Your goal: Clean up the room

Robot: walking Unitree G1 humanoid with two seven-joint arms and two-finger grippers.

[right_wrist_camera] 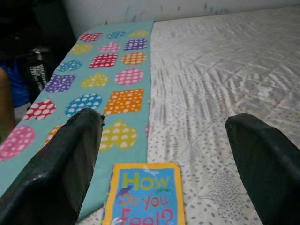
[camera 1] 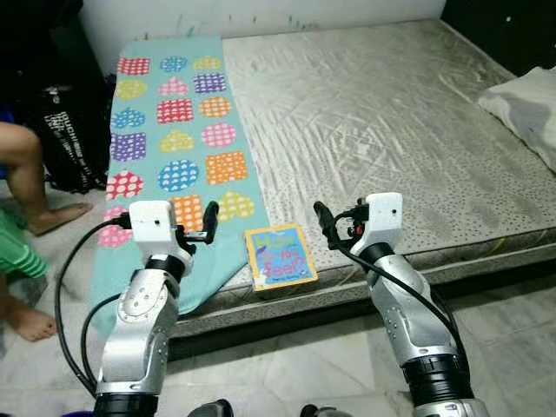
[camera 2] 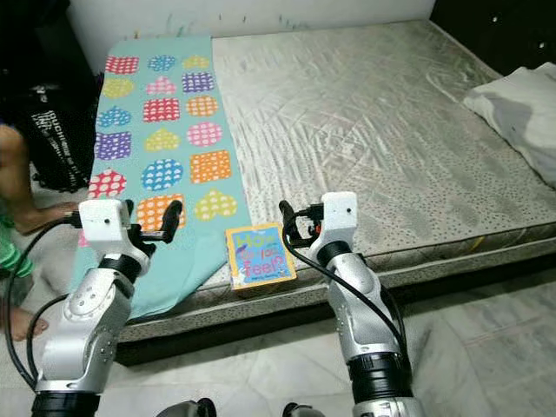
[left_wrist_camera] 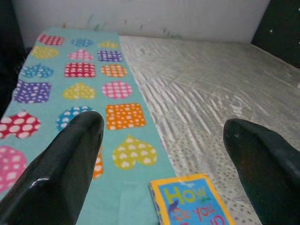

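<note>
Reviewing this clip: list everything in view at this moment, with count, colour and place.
Mattress: one, grey-white quilted, low on the floor.
Mat: one, teal with colourful dotted hearts and squares, along the mattress's left side.
Book: one, blue with yellow border, at the mattress's near edge, between the arms.
Pillow: one, white, far right.
Bag: one, black, left of the mattress.
Person's legs: left edge, on the floor.
Left gripper: fingers open, over the mat.
Right gripper: fingers open, right of the book.
</note>
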